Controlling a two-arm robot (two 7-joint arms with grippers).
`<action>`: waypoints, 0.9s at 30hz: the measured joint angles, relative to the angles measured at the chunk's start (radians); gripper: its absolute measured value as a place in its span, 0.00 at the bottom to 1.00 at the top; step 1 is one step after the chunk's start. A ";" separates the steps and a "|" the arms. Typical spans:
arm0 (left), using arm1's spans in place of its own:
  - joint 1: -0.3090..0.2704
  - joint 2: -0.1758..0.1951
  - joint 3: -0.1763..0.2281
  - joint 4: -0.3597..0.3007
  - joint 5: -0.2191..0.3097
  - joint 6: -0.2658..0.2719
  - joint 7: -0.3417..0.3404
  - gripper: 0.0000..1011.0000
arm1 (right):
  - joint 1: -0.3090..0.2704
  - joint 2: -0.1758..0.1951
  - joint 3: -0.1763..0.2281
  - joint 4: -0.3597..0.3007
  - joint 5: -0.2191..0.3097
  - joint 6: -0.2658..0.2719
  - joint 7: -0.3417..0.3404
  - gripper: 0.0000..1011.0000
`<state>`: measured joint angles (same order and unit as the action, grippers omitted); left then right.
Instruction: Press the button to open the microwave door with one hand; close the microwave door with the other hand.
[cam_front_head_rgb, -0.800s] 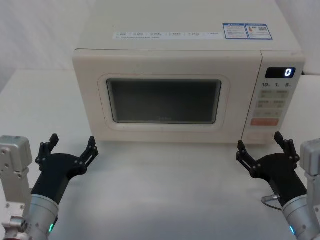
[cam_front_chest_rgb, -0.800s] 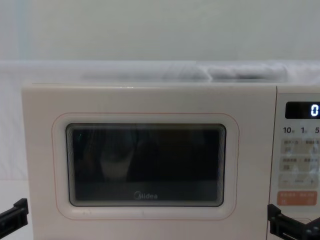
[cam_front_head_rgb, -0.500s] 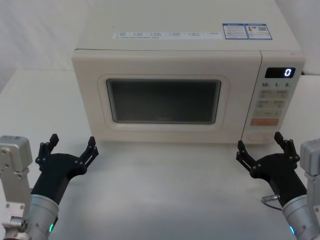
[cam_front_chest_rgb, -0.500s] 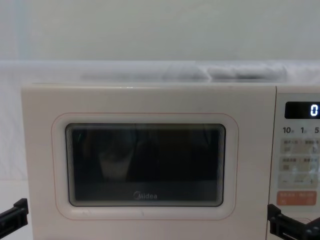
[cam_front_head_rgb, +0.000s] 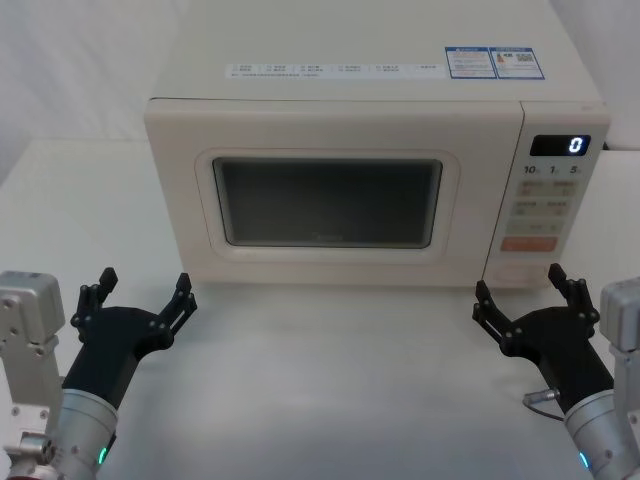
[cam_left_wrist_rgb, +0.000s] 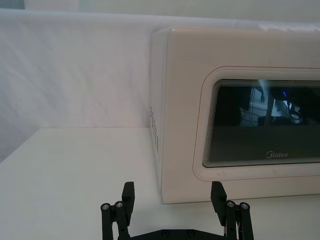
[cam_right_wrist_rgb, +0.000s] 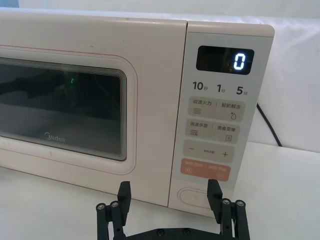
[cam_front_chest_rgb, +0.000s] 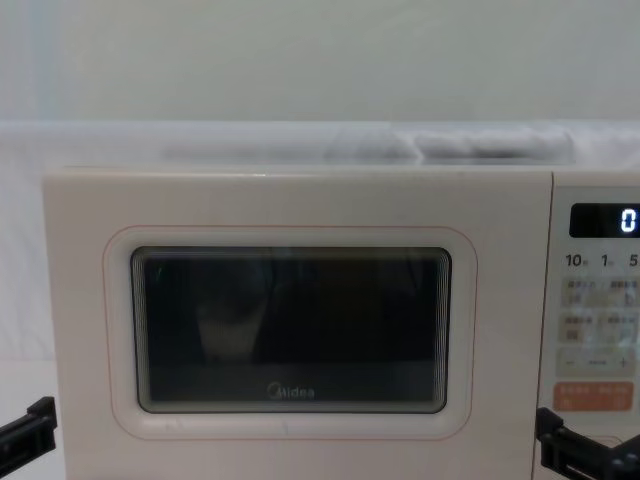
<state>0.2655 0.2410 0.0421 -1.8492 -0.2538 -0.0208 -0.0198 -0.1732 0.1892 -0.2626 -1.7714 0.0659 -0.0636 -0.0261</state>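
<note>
Nearest the robot, two black angular claws hover just above a plain white bench (cam_front_head_rgb: 330, 360), each on a pale grey round arm. The left claw (cam_front_head_rgb: 141, 295) sits low on the left, fingers spread wide and holding nothing, in front of the microwave's lower left corner and apart from it. The right claw (cam_front_head_rgb: 529, 292) mirrors it on the right, also spread wide and empty, its fingertips (cam_right_wrist_rgb: 124, 191) close in front of the control panel's lower edge without touching.

Behind them stands a cream-white boxy microwave oven (cam_front_head_rgb: 360, 75) on the bench. Its large cream-white door (cam_front_head_rgb: 330, 125) with a dark rounded-rectangular window and thin pink outline is shut, flush with the front. To the door's right is a narrow control panel (cam_right_wrist_rgb: 220, 100) whose dark display shows a glowing 0. At the panel's bottom, below an orange-red rectangular key (cam_right_wrist_rgb: 206, 167), lies the wide pill-shaped cream button (cam_right_wrist_rgb: 194, 195), partly hidden behind a right claw finger
</note>
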 joint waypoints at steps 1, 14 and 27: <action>0.000 0.000 0.000 0.000 0.000 0.000 0.000 0.99 | 0.000 0.000 0.000 0.000 0.000 0.000 0.000 0.98; 0.000 0.000 0.000 0.000 0.000 0.000 0.000 0.99 | 0.000 0.000 0.000 0.000 0.000 0.000 0.000 0.64; 0.000 0.000 0.000 0.000 0.000 0.000 0.000 0.99 | 0.000 0.000 0.000 0.000 0.000 0.000 0.000 0.22</action>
<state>0.2655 0.2410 0.0421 -1.8492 -0.2538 -0.0208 -0.0199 -0.1733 0.1892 -0.2626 -1.7714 0.0659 -0.0636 -0.0262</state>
